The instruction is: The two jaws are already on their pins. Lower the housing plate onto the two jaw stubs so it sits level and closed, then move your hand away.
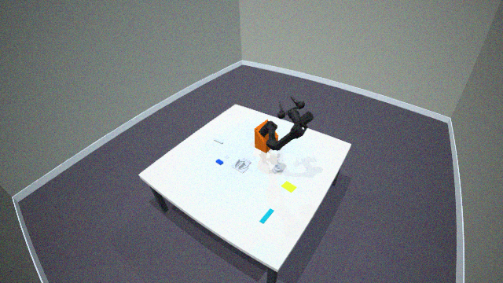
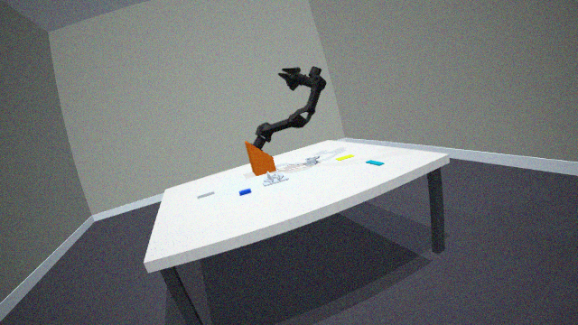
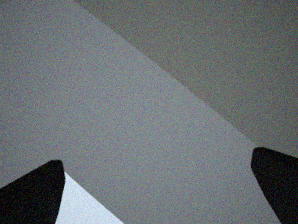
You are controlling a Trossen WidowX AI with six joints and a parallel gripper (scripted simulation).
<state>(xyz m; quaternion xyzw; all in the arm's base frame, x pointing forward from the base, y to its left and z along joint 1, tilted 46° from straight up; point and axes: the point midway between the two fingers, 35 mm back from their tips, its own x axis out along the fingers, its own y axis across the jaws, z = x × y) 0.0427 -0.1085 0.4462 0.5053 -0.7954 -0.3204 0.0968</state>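
My gripper [image 1: 285,101] [image 2: 282,72] [image 3: 160,164] is open, raised high above the table and well away from the parts; nothing shows between its fingers in the wrist view. A pale grey square base with raised parts on it, seemingly the jaws [image 1: 241,165] [image 2: 275,179], sits on the table in front of the orange block. A smaller grey part [image 1: 279,168] [image 2: 312,160], perhaps the housing plate, lies apart from it, to its right in the top and exterior views. The parts are too small and pale to tell the pins, stubs or which way up the plate lies.
The orange block [image 1: 261,138] [image 2: 262,160] stands at the arm's base. On the white table [image 1: 204,189] [image 2: 203,230] lie a blue block [image 1: 219,162] [image 2: 245,191], a thin grey strip [image 1: 218,141] [image 2: 206,195], a yellow piece [image 1: 288,186] [image 2: 345,157] and a cyan strip [image 1: 266,216] [image 2: 375,162].
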